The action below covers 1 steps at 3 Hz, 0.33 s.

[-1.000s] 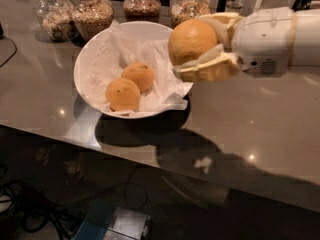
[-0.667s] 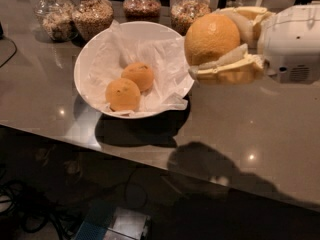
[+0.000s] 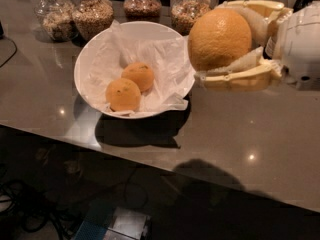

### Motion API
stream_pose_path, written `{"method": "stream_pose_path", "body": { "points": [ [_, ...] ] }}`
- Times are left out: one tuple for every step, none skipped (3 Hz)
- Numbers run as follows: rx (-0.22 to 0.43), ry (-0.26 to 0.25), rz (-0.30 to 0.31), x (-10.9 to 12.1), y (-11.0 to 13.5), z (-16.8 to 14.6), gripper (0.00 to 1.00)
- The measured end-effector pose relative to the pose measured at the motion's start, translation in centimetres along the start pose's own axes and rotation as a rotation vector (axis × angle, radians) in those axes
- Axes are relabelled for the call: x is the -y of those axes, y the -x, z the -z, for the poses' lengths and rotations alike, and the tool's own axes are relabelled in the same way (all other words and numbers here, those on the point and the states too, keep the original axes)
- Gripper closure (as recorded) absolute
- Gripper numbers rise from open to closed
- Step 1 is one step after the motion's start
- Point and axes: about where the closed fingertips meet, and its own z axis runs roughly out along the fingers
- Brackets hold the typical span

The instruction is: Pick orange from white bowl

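Observation:
My gripper (image 3: 220,41) is at the upper right, shut on the orange (image 3: 219,39), a round pale yellow-orange fruit held in the air to the right of the white bowl (image 3: 95,59). One finger (image 3: 240,78) runs under the fruit, the other behind its top. The bowl stands on the grey counter, lined with crumpled white paper (image 3: 160,59). Two deeper-orange fruits lie in it: one at the front (image 3: 122,95) and one behind it (image 3: 138,76).
Several glass jars with grains and spices stand along the back of the counter (image 3: 92,11). The counter's front edge (image 3: 150,156) runs below the bowl, with dark floor and cables beneath. A black cable (image 3: 7,54) lies at the far left.
My gripper has lifted the orange up and to the right, away from the bowl and closer to the camera. The bowl and the two fruits in it have not moved.

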Motion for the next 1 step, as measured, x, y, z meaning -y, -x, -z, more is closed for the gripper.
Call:
{"method": "stream_pose_path", "body": {
  "points": [
    [0.001,0.003,0.006,-0.09,0.13,-0.04,1.0]
  ]
}}
